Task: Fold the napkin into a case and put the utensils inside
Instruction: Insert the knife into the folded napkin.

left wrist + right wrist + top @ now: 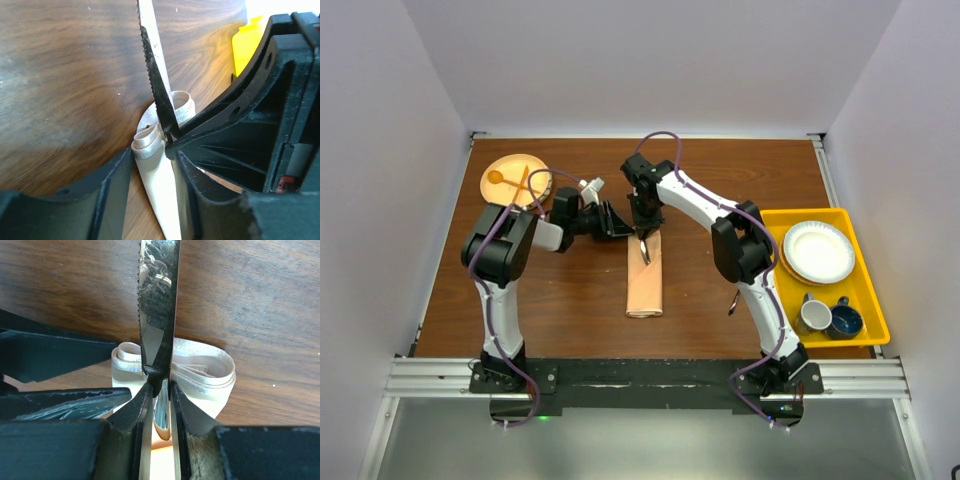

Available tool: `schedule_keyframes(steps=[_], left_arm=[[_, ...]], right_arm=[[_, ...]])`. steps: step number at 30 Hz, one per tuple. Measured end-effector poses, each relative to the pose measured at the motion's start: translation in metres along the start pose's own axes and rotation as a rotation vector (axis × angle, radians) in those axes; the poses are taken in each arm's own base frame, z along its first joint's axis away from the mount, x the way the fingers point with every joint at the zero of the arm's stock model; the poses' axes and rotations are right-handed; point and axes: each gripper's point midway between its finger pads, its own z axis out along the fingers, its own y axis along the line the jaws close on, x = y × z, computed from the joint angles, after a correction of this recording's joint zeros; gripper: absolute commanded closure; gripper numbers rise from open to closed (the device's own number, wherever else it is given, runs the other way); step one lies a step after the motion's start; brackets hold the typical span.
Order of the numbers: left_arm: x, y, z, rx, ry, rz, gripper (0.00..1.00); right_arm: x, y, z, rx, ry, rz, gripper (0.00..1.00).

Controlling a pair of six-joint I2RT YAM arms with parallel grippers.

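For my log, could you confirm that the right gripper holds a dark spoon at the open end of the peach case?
Not a spoon: the right wrist view shows a serrated dark knife. The right gripper does hold it at the open end of the peach case.

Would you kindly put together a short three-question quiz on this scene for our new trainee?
1. True or false: the right gripper is shut on a dark serrated knife.
2. The yellow tray holds: A) white plates and cups; B) metal cutlery; C) a folded cloth.
3. Fill in: the round wooden plate carries a pale wooden spoon and a ___.
Key: 1 true; 2 A; 3 fork.
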Motion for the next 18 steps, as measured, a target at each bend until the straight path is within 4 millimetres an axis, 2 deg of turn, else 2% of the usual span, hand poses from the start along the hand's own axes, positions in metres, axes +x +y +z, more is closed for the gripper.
schedule_keyframes(steps=[2, 3, 7, 18], left_arm=[[0.001, 0.001, 0.001, -0.001, -0.001, -0.010, 0.70], [0.001, 0.002, 0.002, -0.006, -0.002, -0.019, 0.79], [0.004, 0.010, 0.004, -0.028, -0.004, -0.065, 1.00], [0.004, 0.014, 0.003, -0.048, -0.067, -0.190, 1.00]], right_arm=[[0.000, 0.000, 0.000, 0.000, 0.001, 0.000, 1.00], [0.000, 0.000, 0.000, 0.001, 0.001, 0.000, 1.00], [0.000, -0.001, 0.000, 0.001, 0.001, 0.004, 1.00], [-0.001, -0.001, -0.002, 0.001, -0.001, 0.027, 1.00]])
